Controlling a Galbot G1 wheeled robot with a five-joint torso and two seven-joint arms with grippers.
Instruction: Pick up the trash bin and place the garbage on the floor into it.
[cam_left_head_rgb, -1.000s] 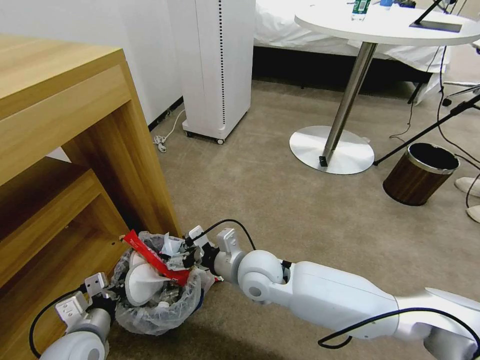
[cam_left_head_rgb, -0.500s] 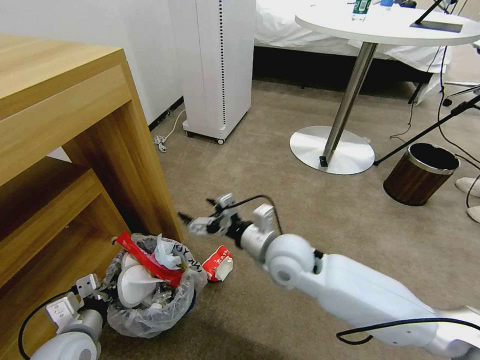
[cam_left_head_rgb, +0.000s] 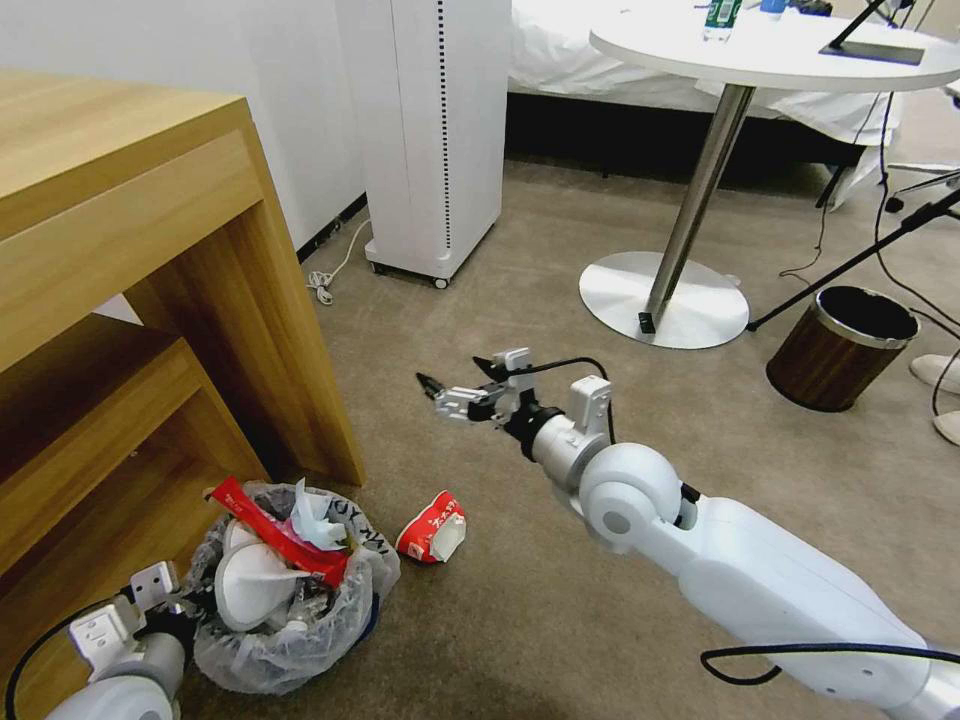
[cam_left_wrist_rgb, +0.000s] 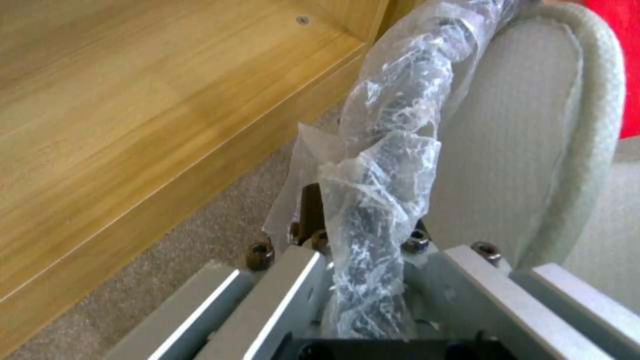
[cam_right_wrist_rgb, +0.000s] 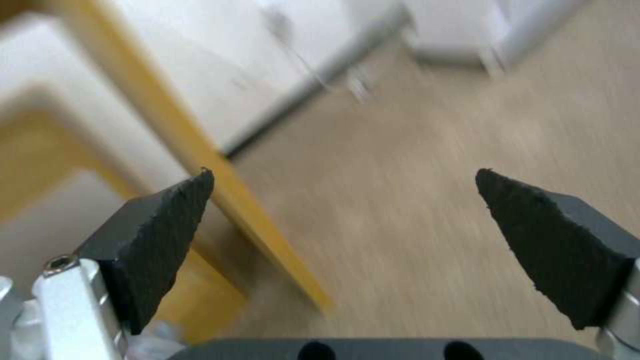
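Right gripper (cam_left_head_rgb: 437, 388) has lifted clear, fingers apart and empty; red container (cam_left_head_rgb: 432, 526) now beside bin (cam_left_head_rgb: 285, 640), apparently missed; left gripper (cam_left_wrist_rgb: 363, 260) clamps rim.

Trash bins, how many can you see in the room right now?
2. The trash bin, blue with a clear bag, sits by the wooden desk, its rim gripped by the left claw. A brown wood-grain bin stands near the round table's base.

Bright even light, right wrist motion-blurred
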